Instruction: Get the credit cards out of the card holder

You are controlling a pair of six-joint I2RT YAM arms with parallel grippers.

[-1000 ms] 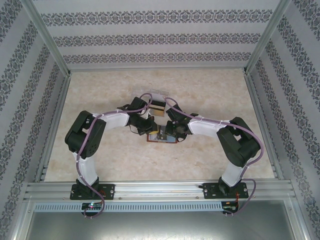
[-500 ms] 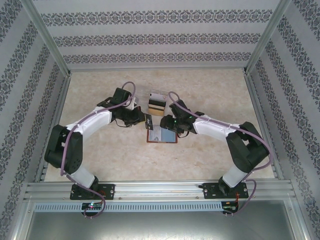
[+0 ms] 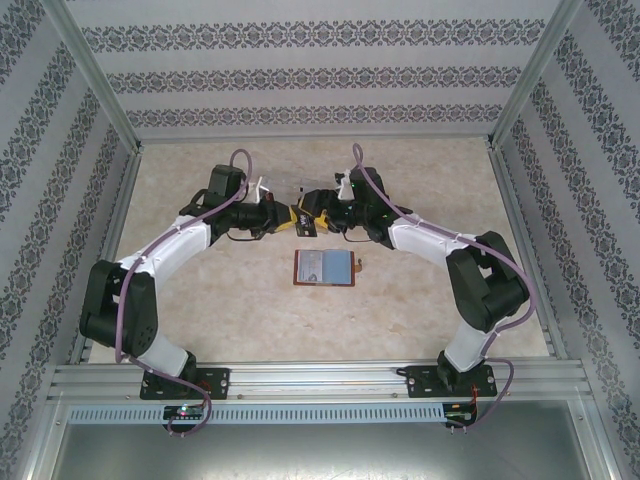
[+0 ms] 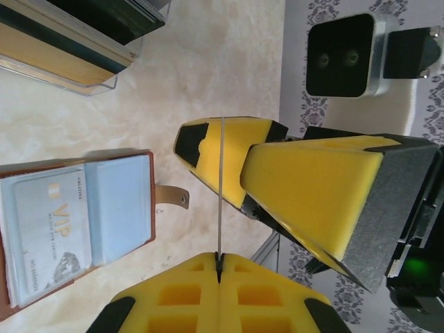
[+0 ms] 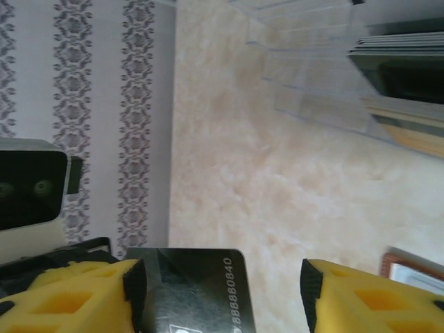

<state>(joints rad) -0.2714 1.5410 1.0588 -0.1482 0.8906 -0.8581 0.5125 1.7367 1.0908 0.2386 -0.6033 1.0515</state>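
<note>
The card holder (image 3: 323, 267) lies open mid-way across the tabletop (image 3: 200, 300), a VIP card (image 4: 52, 229) in its sleeve; patterned walls (image 3: 320, 80) ring it. Nearer the far edge, the left gripper (image 4: 219, 267) pinches a dark card (image 5: 198, 291); the right gripper (image 5: 222, 291) gapes wide around it, beside a clear tray (image 4: 97, 84)

We see the left pincer (image 4: 218, 267) and the right pincer (image 5: 222, 291) both yellow, with a dark card (image 5: 194, 288) bearing pale digits between them. Beside the left pincer, the brown card holder (image 4: 118, 208) shows a white card (image 4: 52, 236).

A robot lab enclosure — aluminium frame (image 3: 320, 378), patterned wallpaper panels (image 3: 320, 78), marble-look tabletop (image 3: 420, 310).
</note>
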